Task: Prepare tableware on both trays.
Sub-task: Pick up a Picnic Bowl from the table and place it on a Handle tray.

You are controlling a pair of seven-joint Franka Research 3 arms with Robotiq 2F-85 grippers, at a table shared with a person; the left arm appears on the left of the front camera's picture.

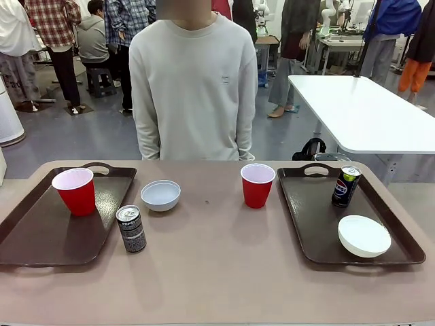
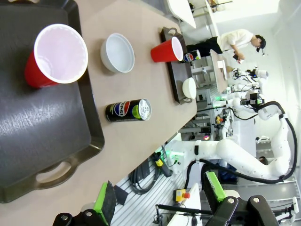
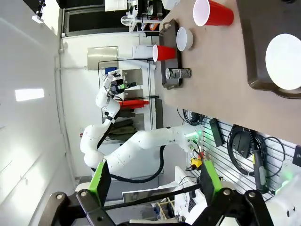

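The left tray (image 1: 47, 231) carries one red cup (image 1: 73, 190). Just right of it on the table stand a dark soda can (image 1: 131, 228) and a white bowl (image 1: 161, 195). The second red cup (image 1: 257, 185) stands on the table beside the right tray (image 1: 312, 217), which holds a soda can (image 1: 346, 186) and a white bowl (image 1: 364, 236). My left gripper (image 2: 159, 195) hangs open and empty off the table's near side, looking at the left tray (image 2: 42, 127). My right gripper (image 3: 155, 181) is open and empty too, back from the right tray (image 3: 263, 42).
A person in a pale grey sweatshirt (image 1: 194, 81) stands at the table's far edge, hands out of sight. A white table (image 1: 367, 112) stands behind at the right. Cables and a slatted panel (image 3: 244, 146) lie below the near table edge.
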